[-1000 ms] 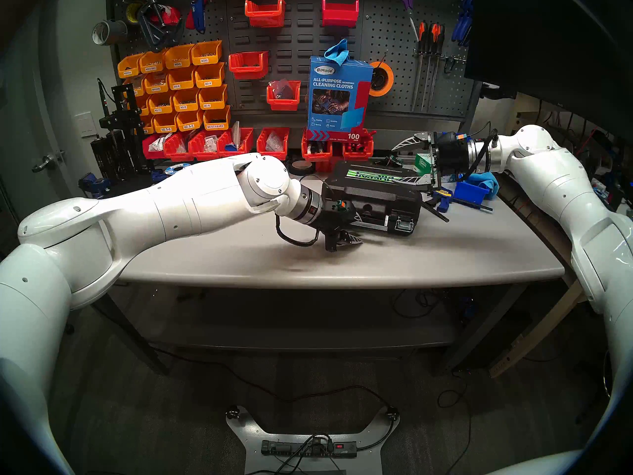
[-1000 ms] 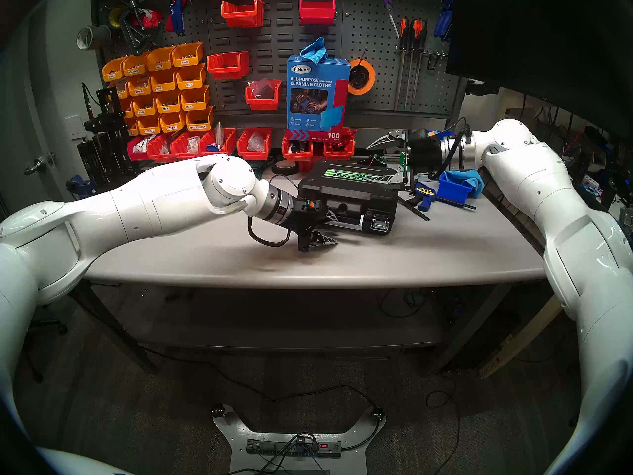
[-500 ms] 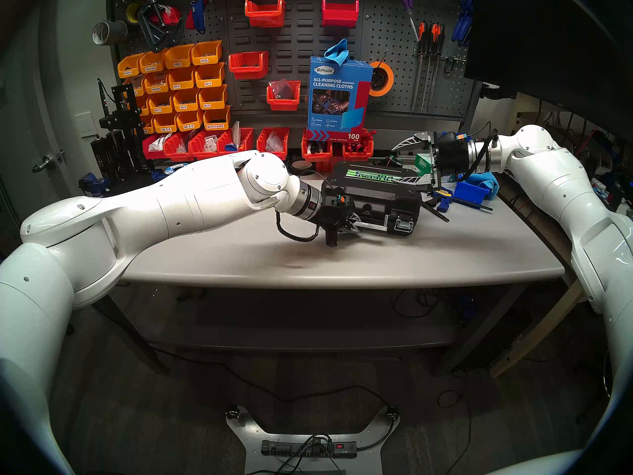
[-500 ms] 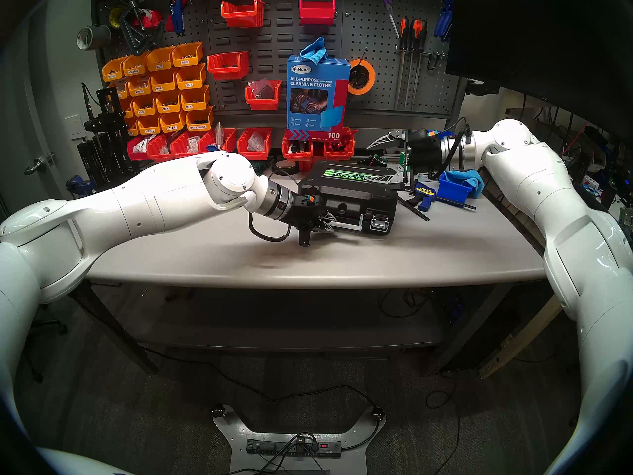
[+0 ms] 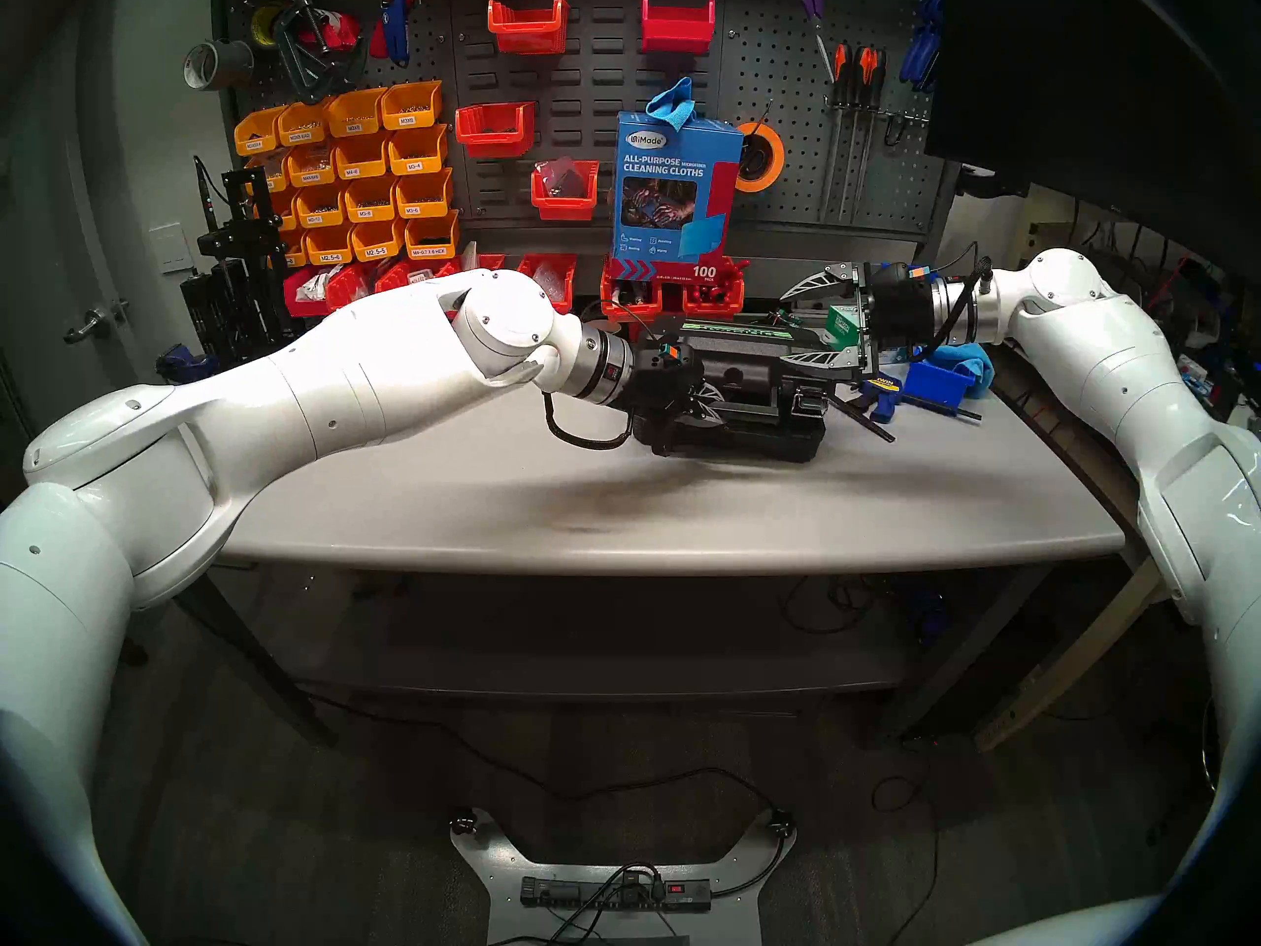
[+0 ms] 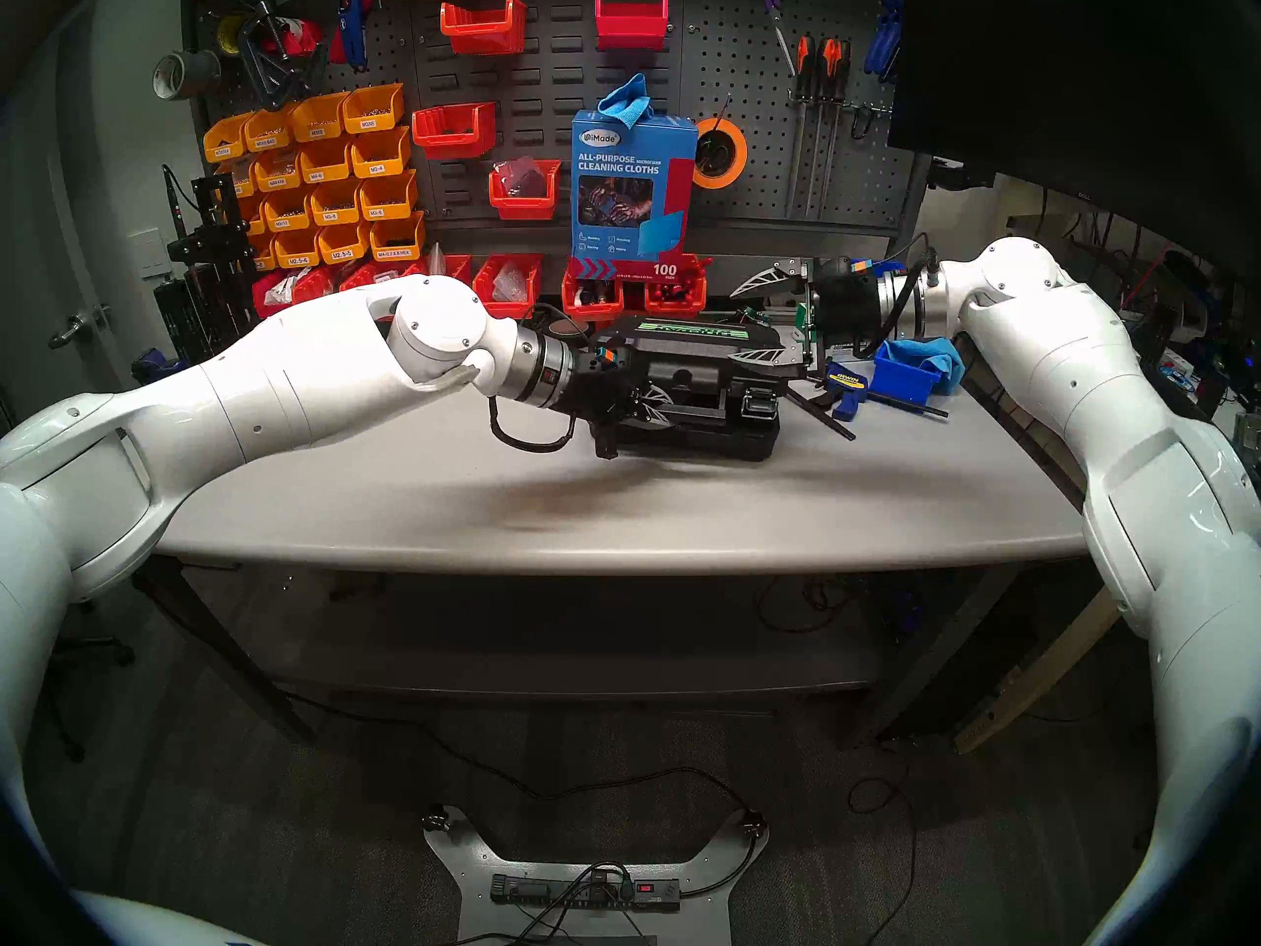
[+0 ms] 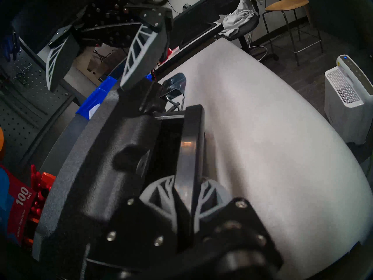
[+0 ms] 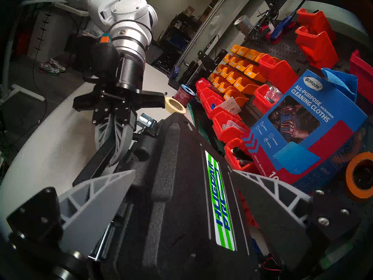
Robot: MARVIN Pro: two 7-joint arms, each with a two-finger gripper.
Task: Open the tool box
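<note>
At mid-table the left gripper (image 7: 186, 194) clamps the handle (image 7: 189, 150) of the tool box (image 5: 740, 405) — lid raised, sticker (image 8: 221, 202) reading "HUEPAR PRO". Right gripper (image 5: 815, 323) spread wide, at its far-right corner. Grey table (image 5: 682, 514), pegboard (image 5: 778, 91) behind.

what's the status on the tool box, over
Left pincer shut on handle. Right pincer open over the black hard-plastic tool box. Lid part raised. Path not clear.

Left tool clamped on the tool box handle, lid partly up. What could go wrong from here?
1. The lid sits between the right tool's open fingers; raised further, it could jam against them.
2. The left tool pinches only the near end of the handle; it might slip and drop the lid.
</note>
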